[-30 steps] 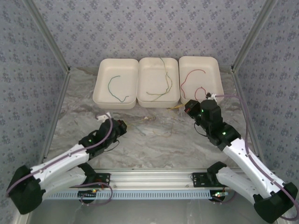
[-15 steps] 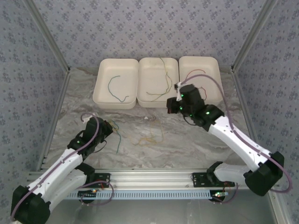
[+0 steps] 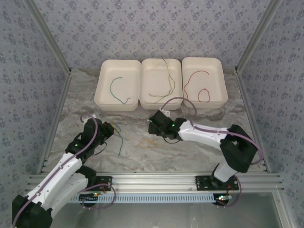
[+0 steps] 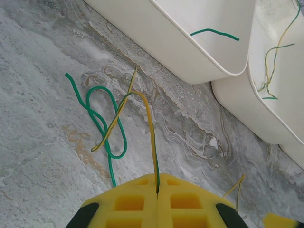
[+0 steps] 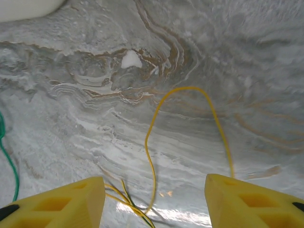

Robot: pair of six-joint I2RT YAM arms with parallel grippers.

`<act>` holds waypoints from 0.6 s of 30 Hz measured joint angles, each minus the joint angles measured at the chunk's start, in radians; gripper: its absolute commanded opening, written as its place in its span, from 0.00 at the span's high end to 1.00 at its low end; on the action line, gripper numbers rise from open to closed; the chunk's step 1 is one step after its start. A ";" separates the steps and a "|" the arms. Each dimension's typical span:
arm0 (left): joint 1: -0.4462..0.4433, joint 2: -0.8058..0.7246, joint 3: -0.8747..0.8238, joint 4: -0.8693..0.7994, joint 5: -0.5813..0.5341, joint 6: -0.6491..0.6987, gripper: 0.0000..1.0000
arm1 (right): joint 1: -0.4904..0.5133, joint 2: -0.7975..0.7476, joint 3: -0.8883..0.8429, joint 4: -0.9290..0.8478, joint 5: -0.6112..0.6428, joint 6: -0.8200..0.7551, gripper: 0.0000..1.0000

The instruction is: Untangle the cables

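Clamped the left gripper (image 4: 157,181) fully shut on a yellow cable (image 4: 151,137), the strand caught in the seam between its pads. Arched that cable forward from the pads and across a looped green cable (image 4: 107,127) lying on the marbled table (image 4: 38,142), just short of the white trays.

Held the right gripper (image 5: 153,190) with its pads well apart and nothing between them, low over the stone near the table's middle. Framed a thin yellow loop (image 5: 190,89) lying flat between those open pads, with a few yellow and green ends crossing close to one pad.

From overhead, caught both grippers in front of the trays, with the loose wires on the table between them. Showed a single green strand (image 3: 114,90) in the left tray (image 3: 102,97), a yellow-green strand (image 3: 169,85) in the middle tray (image 3: 153,76) and red strands (image 3: 195,75) in the right tray (image 3: 216,76).
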 measured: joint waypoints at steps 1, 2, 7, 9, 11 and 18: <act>0.000 -0.004 0.000 -0.002 0.003 0.000 1.00 | 0.004 0.035 0.021 0.001 0.016 0.040 0.43; 0.000 -0.008 0.000 -0.003 0.005 0.000 1.00 | 0.004 0.064 0.036 0.006 0.026 0.075 0.44; 0.000 -0.033 0.000 -0.014 0.019 0.000 1.00 | -0.021 0.172 0.062 0.045 0.054 0.206 0.51; 0.000 -0.040 0.000 -0.018 0.023 0.000 1.00 | -0.034 0.208 0.072 0.056 0.060 0.235 0.54; 0.000 -0.048 0.000 -0.018 0.026 0.000 1.00 | -0.050 0.237 0.080 0.078 0.064 0.253 0.59; 0.000 -0.122 -0.008 -0.053 0.030 -0.001 1.00 | -0.103 0.264 0.090 0.128 0.064 0.264 1.00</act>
